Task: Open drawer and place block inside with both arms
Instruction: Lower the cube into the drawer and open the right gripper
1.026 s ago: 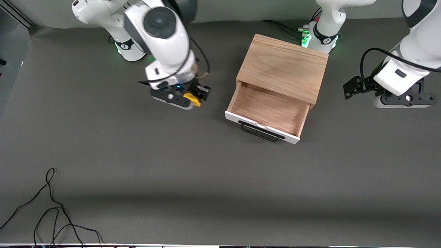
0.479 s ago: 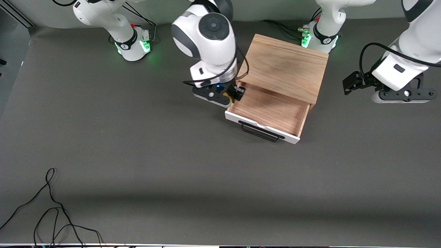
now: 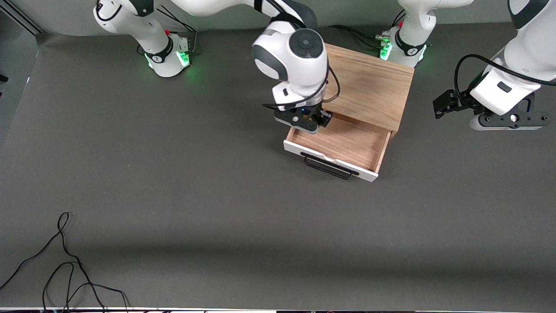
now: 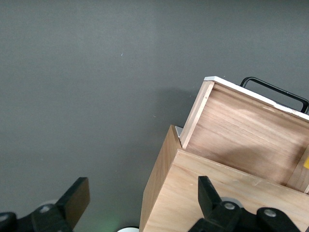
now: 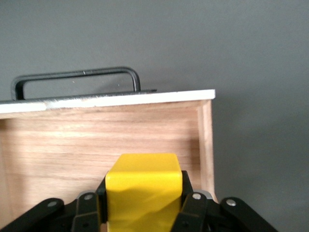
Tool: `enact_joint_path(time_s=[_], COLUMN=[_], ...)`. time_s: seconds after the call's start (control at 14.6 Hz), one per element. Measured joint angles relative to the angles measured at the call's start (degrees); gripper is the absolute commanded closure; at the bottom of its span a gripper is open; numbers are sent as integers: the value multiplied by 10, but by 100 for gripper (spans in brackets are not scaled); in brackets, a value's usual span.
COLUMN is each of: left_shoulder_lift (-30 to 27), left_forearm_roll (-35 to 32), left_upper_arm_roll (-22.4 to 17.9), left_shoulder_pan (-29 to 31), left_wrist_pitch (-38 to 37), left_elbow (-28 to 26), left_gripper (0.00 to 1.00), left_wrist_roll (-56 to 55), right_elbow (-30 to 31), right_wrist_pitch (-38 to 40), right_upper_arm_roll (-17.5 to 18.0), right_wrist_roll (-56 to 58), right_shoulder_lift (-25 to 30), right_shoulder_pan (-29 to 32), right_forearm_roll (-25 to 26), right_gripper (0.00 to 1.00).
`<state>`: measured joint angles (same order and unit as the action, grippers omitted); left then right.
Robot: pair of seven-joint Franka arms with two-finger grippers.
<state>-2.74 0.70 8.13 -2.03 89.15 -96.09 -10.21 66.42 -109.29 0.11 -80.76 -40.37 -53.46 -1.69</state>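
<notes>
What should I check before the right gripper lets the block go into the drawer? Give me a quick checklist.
1. Drawer pulled out: ok.
2. Block clamped in the right gripper: ok.
3. Right gripper over the drawer's wood floor, not its rim: ok.
4. Drawer floor bare under the block: ok as far as visible.
5. Left gripper waiting beside the wooden box, open: ok.
6. Block's height above the drawer floor: cannot tell.

Drawer (image 3: pixel 343 141) pulled open from the oak box (image 3: pixel 369 84), white front, black handle, light wood inside. Yellow block (image 5: pixel 143 192) held up over the drawer's corner toward the right arm's end.
</notes>
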Motion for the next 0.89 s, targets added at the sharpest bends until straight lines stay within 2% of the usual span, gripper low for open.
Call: enact_joint_path(time_s=[0.55, 0.68, 0.75, 0.89], left_shoulder_lift=[0, 0, 0, 0], left_forearm_roll=[0, 0, 0, 0], left_upper_arm_roll=[0, 0, 0, -1], left_shoulder_pan=[2, 3, 3, 4], left_wrist_pitch=[-6, -6, -6, -6], left_elbow=[0, 0, 0, 0], left_gripper=[0, 0, 0, 0], left_wrist_roll=[0, 0, 0, 0], right_elbow=[-6, -7, -8, -9], right_wrist_pitch=[-22, -27, -28, -29], right_upper_arm_roll=[-1, -1, -1, -1], right_wrist_roll=[-1, -1, -1, -1], right_shoulder_lift=[-53, -61, -64, -66], right_shoulder_pan=[-8, -8, -8, -8], right_forearm_roll=[0, 0, 0, 0], right_gripper=[58, 45, 35, 1])
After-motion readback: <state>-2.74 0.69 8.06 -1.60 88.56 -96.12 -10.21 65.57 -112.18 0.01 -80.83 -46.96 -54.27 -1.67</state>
